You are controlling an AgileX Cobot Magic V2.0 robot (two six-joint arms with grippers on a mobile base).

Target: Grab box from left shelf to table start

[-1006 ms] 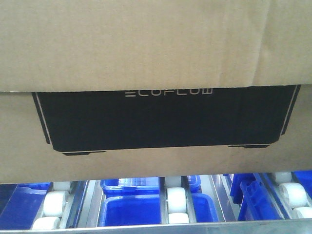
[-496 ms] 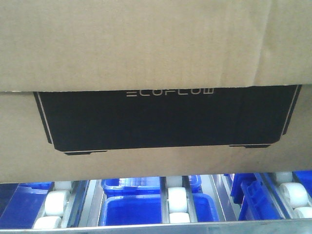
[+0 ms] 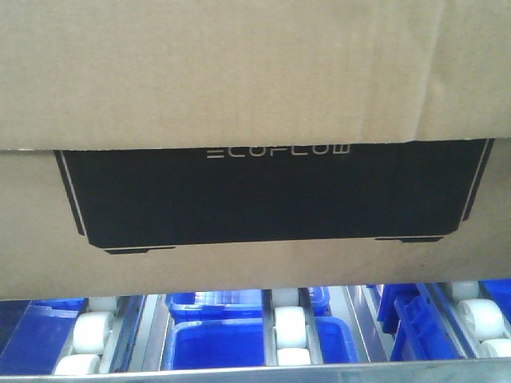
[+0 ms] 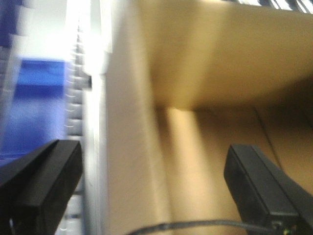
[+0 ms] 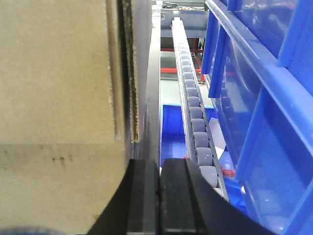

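Left pincer (image 4: 152, 156): On your left wrist camera, the two black fingers (image 4: 46, 186) stand spread wide. A cardboard wall of the box (image 4: 205, 73) lies between them. The view is blurred.
Right pincer (image 5: 160, 169): The fingers are pressed together, just right of the box's corrugated edge. You cannot tell whether they touch the carton.
Box: It rises to the left of your right pincer. In the front view, its brown face and black panel (image 3: 263, 195) lettered "ECOFLOW" fill most of the frame.
Left shelf (image 5: 193, 112): A silver rail of rollers runs straight ahead of the right pincer, slightly to its right. In the front view, the rails show below the box.
Blue bins (image 5: 254, 98): They stand further right of that pincer, beyond the rail, and more show between the rails below.
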